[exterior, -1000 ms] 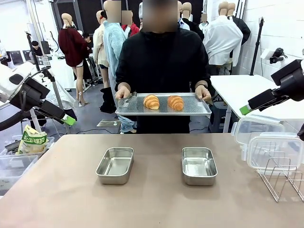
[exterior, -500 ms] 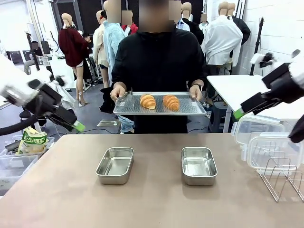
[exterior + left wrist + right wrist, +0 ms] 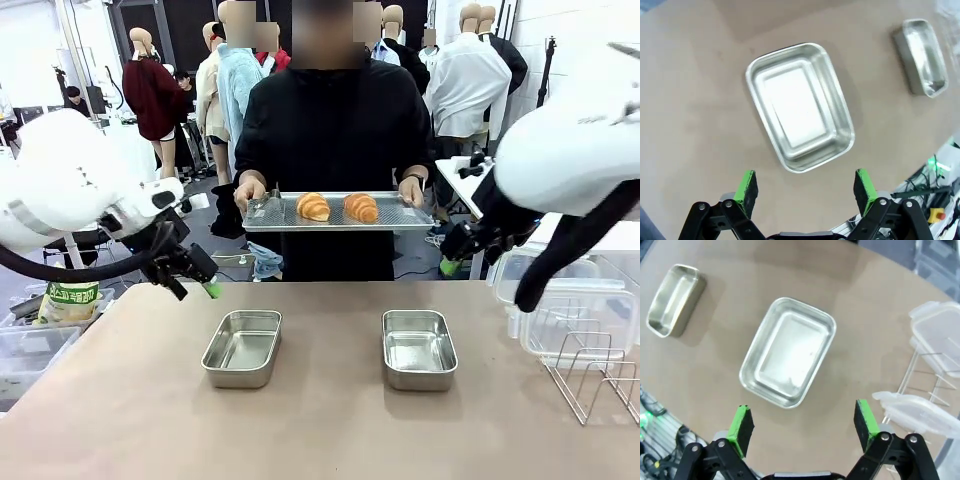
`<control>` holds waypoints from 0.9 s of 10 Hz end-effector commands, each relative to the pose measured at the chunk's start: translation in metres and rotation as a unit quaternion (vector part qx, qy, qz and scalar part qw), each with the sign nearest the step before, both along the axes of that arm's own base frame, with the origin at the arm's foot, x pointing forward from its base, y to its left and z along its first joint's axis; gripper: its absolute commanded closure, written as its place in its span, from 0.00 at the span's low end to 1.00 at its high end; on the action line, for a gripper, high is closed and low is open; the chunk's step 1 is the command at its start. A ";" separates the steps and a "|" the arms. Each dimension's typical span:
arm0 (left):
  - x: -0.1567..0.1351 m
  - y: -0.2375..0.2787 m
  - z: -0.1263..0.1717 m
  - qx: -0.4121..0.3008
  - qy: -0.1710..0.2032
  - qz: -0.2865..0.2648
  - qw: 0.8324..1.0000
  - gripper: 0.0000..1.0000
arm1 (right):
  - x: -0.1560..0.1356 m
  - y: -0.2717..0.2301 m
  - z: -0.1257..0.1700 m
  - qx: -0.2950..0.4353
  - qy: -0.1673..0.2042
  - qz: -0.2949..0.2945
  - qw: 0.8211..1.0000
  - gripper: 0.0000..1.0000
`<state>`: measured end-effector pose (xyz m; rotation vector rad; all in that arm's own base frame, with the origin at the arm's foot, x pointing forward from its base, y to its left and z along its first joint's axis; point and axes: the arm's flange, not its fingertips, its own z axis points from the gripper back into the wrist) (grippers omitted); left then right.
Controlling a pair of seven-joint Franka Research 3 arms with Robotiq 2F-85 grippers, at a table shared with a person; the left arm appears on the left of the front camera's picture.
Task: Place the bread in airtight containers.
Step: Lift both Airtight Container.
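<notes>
Front view: a person (image 3: 335, 130) at the far side holds a tray (image 3: 400, 216) of two croissants (image 3: 313, 207). Left gripper (image 3: 805, 182) and right gripper (image 3: 802, 422) hover over steel tins (image 3: 242, 348), fingers spread.

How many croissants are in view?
2 croissants, side by side on the tray the person holds: the left croissant and the right croissant. None seem hidden.

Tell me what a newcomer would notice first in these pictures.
At the far side of the table, a person holds a metal tray with two croissants lying side by side on it. Two empty steel tins stand uncovered on the brown table, the left tin and the right tin. The left gripper and the right gripper hang open, each facing down toward a tin.
</notes>
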<state>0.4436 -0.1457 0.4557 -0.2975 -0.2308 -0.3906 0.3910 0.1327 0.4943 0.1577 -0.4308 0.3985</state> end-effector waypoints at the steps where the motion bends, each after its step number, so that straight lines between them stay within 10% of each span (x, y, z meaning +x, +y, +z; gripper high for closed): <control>1: 0.010 -0.011 -0.007 0.084 0.023 0.042 0.995 0.00 | 0.016 0.017 -0.021 -0.050 0.030 -0.052 0.997 0.00; 9: 0.031 -0.010 -0.066 0.138 0.030 0.064 0.988 0.00 | 0.052 0.013 -0.102 -0.075 0.114 -0.091 0.986 0.00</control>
